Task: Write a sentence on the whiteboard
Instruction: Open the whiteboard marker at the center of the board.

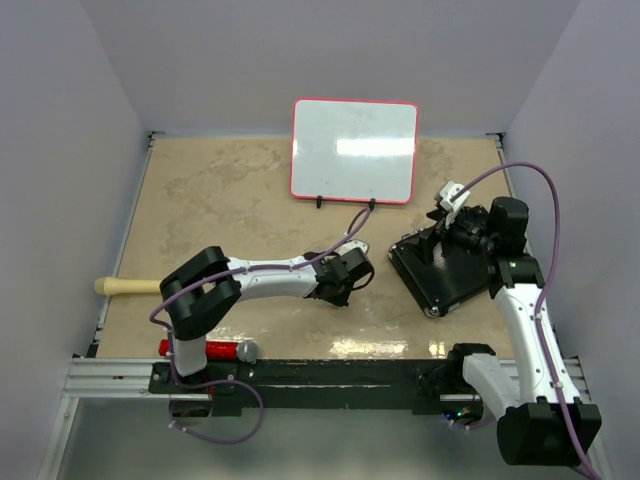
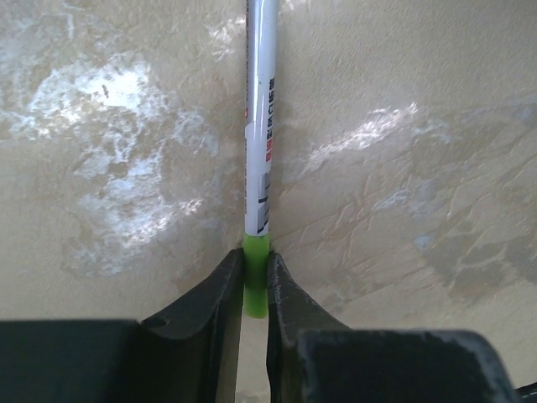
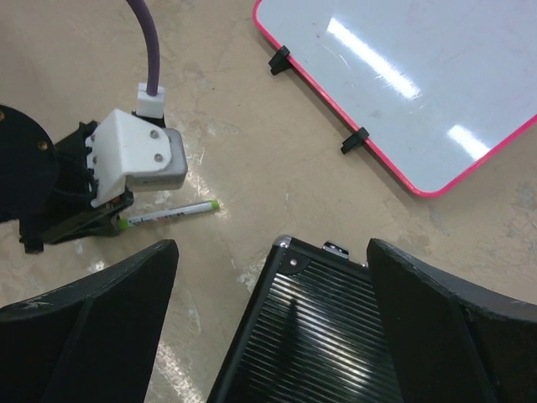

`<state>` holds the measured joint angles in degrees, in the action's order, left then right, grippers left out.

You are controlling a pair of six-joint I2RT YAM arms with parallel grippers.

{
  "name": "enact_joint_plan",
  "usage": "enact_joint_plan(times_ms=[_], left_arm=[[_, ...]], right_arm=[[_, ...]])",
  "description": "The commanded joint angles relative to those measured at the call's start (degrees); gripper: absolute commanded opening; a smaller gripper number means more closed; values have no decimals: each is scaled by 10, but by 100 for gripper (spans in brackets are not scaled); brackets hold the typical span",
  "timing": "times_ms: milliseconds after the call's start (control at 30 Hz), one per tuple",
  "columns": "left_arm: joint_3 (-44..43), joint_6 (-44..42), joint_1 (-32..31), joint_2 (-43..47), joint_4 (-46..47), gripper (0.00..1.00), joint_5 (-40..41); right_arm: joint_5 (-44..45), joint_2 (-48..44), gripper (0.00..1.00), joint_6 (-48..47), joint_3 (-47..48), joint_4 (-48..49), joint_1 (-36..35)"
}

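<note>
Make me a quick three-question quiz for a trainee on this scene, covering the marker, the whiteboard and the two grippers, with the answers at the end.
1. Pick one. The fingers of the left gripper stand on either side of which part of the marker?
A. its green end
B. the middle of its white barrel
C. no part, they are well clear of it
2. Short answer. What colour is the rim of the whiteboard?
3. True or false. The right gripper is shut on the whiteboard.

Key
1. A
2. Red
3. False: it is open, above the black pad.
</note>
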<state>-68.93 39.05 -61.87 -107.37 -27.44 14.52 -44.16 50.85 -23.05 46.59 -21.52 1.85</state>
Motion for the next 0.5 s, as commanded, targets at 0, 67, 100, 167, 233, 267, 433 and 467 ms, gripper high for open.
enact_joint_plan(times_ms=[0,67,100,167,233,267,433,467], left_arm=[[54,-113,5,66,68,0,24],[82,-169,5,112,113,0,17],[88,-186,8,137,122,0,5],[106,-263,10,159,145,0,-33],[116,-323,19,183,148,0,-87],[119,-345,24,189,146,0,-111],[131,-442,38,232,139,0,-202],[130,-446,40,240,139,0,-212]], right_arm=[[-86,31,99,-110,31,-60,2],[-163,78,99,-256,53,-173,1],[-181,95,99,-322,81,-225,2],[-210,155,99,-565,112,-402,0],[-216,197,98,-712,142,-509,-6],[-207,222,98,-723,147,-506,-13],[-188,252,98,-748,165,-507,-114],[-195,259,98,-740,173,-506,-127]])
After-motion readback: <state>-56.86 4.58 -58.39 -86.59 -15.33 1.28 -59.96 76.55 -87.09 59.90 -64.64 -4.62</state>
